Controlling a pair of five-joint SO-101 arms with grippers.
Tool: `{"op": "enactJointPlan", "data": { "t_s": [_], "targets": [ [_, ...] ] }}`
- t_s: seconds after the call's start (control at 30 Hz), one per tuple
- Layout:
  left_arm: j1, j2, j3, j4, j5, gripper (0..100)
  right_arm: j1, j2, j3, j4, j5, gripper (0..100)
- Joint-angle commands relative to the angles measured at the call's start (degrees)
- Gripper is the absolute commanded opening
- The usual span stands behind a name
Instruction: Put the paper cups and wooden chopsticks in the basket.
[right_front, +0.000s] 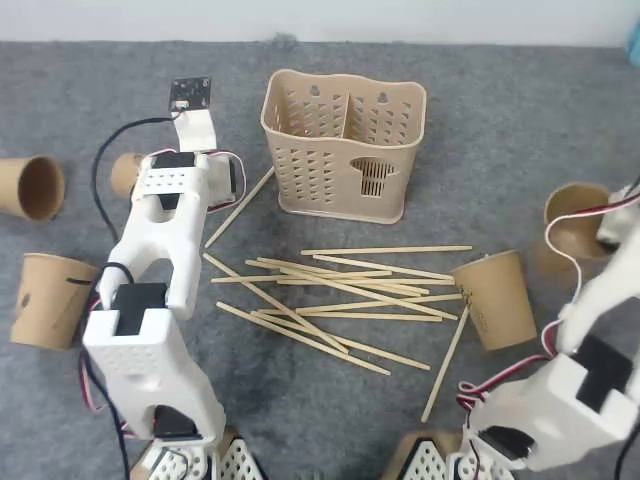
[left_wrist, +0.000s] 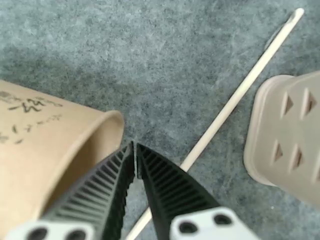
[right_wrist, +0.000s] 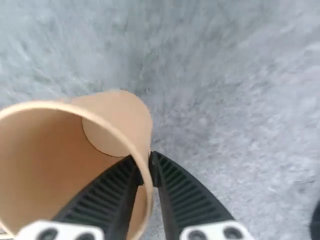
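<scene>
Left gripper (left_wrist: 135, 148): jaws closed, empty, beside a fallen paper cup (left_wrist: 45, 145) left of the basket (right_front: 345, 150). Right gripper (right_wrist: 146, 161): clamped on the far-right cup (right_wrist: 65, 160) at its rim. Chopsticks (right_front: 345, 288): scattered on the basket's near side.

The basket (right_front: 345, 150) stood at the back of the table (right_front: 500, 90), with chopsticks (right_front: 350, 288) scattered before it. Three paper cups (right_front: 48, 300) lay at the left, a fourth cup (right_front: 493, 298) at the pile's right end, and a fifth cup (right_front: 575, 222) at the far right.
</scene>
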Motion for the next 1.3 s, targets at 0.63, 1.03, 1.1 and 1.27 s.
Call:
{"op": "enactJointPlan", "data": {
  "t_s": [0.63,1.03,1.1,1.27],
  "targets": [
    [-0.3,-1.1,-1.4,-0.7,-0.5,1,-38.7,-6.7,-29.5,-5.8,-11.9,0.8],
    [-0.3,-1.1,-1.5,-0.7,-0.5,1,-45.9,0.0,-29.1,-10.3,-12.1,0.8],
    [-0.3,-1.1,-1.5,-0.7,-0.5,1,-45.8,2.5,-29.2,-10.3,-12.0,0.8],
    [-0.3,-1.1,-1.5,-0.7,-0.5,1,-44.3,7.2,-29.5,-9.2,-11.8,0.8]
  ]
}}
